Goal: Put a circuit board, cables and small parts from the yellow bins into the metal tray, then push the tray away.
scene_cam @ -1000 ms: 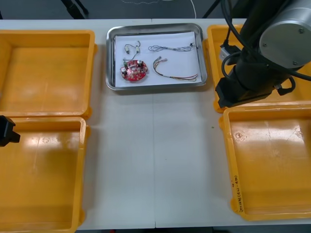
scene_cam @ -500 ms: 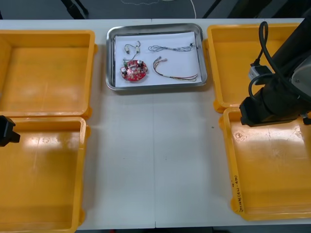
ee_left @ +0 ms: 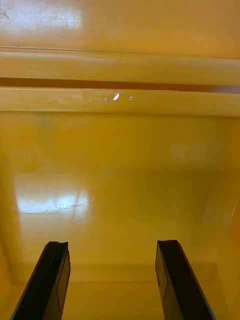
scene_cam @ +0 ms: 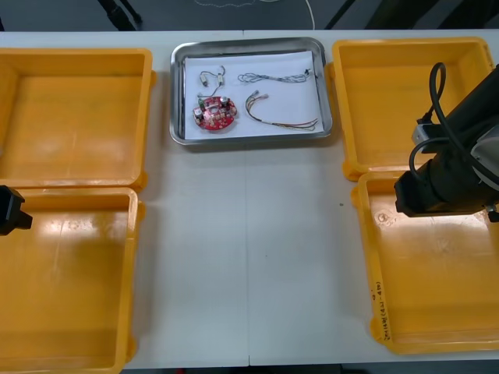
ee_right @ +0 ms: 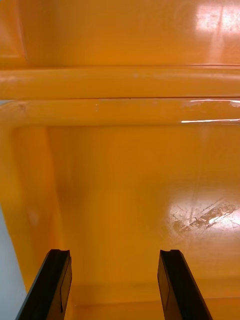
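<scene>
**Front view.** The metal tray (scene_cam: pixel 251 139) lies at the far middle of the table, its long axis running left to right. On its white inside lie the circuit board (scene_cam: pixel 214 113), the twisted blue and white cable (scene_cam: pixel 273 76), the red and yellow cable (scene_cam: pixel 282 121) and the small metal parts (scene_cam: pixel 212 77). The right arm (scene_cam: pixel 448 183) hangs over the far rim of the near right bin (scene_cam: pixel 437 312). The left arm (scene_cam: pixel 9 210) sits at the left edge, over the near left bin (scene_cam: pixel 70 296). The tray lies far and left of the right arm, which is judged the nearer one. A push away would meet the tray's near long rim.

**Right wrist view.** The right gripper (ee_right: pixel 116 285) has its fingers spread and holds nothing. It is above the bin's bare floor, with the bin's far wall ahead.

**Left wrist view.** The left gripper (ee_left: pixel 112 280) is likewise spread and empty above its own bin's bare floor.
</scene>
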